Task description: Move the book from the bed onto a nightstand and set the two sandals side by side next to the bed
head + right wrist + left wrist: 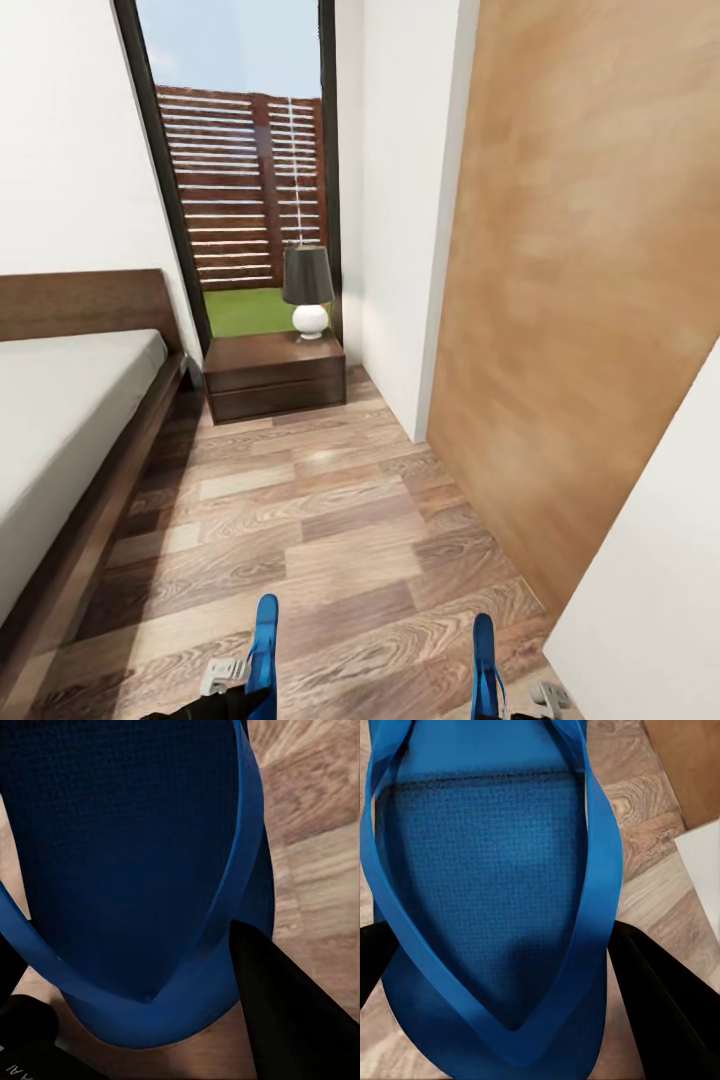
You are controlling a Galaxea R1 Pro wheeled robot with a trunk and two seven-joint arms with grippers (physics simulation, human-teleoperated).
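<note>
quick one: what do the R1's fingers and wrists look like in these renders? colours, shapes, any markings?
Left fingers and right fingers are plain matte black, flat-sided, tapering toward the tip. In the head view, a small light-grey bracket sits at the left wrist and another at the right, over black housing. Faint white lettering marks the right housing, too small to read.

Bright daylight enters through the far window (pixel 245 180); the bed (pixel 70 430) shadows the floor (pixel 330 540) alongside. Wrist views are dimmer, slightly soft.
</note>
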